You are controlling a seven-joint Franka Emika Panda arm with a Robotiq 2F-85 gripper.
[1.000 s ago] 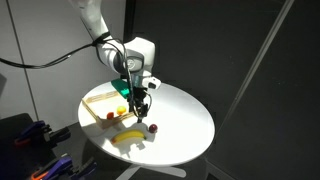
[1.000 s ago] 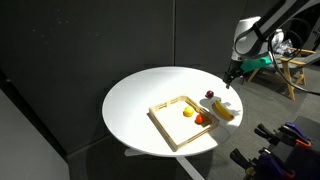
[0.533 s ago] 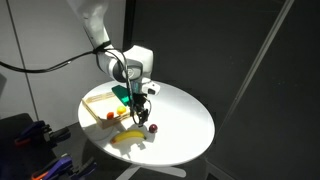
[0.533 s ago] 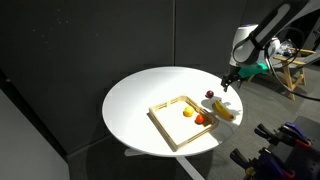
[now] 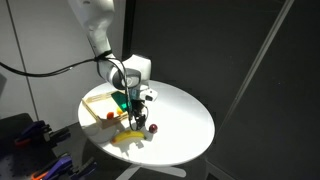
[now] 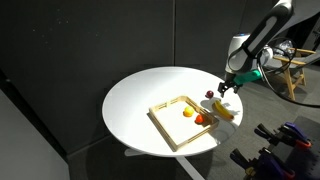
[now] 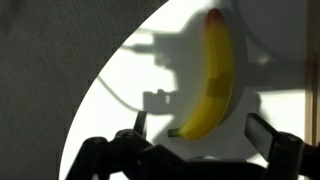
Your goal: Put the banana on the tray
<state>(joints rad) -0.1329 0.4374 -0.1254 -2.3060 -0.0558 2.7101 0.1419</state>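
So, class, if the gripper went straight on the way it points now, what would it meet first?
Most likely the banana: in the wrist view it lies on the table directly ahead of the open gripper. How far off it is cannot be judged.

1. White robot arm (image 5: 97,25), glossy shells, rounded joints.
2. Thin black cable (image 5: 45,68) running to the arm.
3. Black two-fingered gripper (image 5: 138,112); adjoining green patch (image 5: 121,100), possibly a wrist fitting.
4. Wrist view: dark, blocky fingers (image 7: 268,140).
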